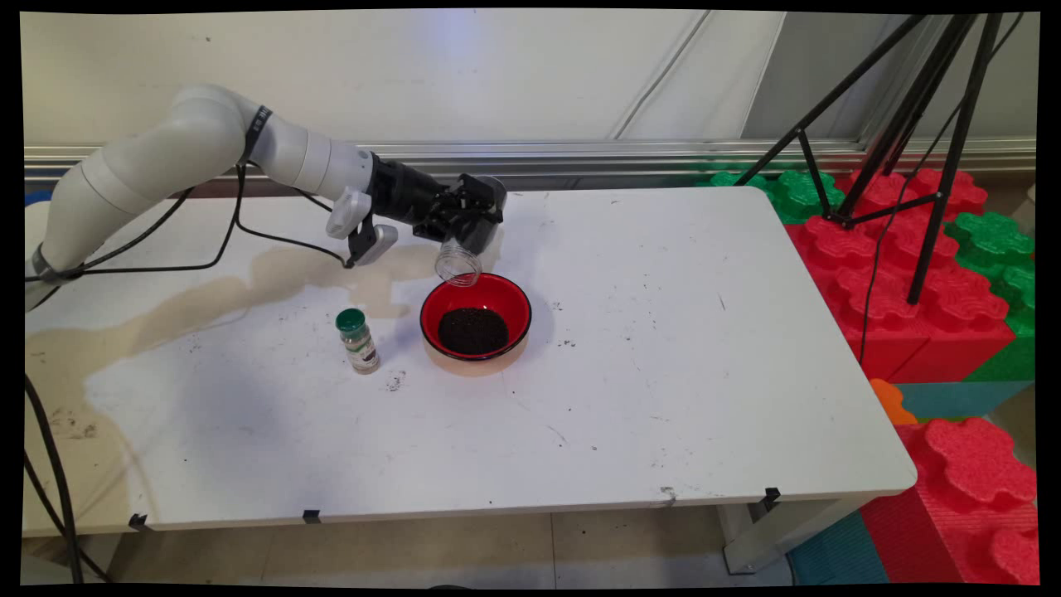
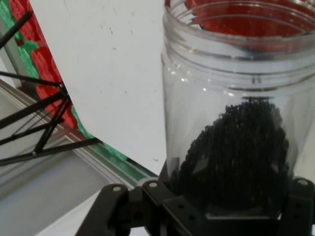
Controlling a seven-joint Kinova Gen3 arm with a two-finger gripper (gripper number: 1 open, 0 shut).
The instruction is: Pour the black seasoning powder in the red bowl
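My gripper is shut on a clear plastic jar, tipped mouth-down over the back rim of a red bowl. The bowl holds a heap of small black grains. In the hand view the clear jar fills the right side, and through its wall the dark grains and the red bowl show. A small spice bottle with a green cap stands upright on the table left of the bowl.
The white table carries the arm's tan shadow on its left part and stray black specks near the bowl. Red and green foam blocks and a black tripod stand off its right edge. Black cables hang from the arm.
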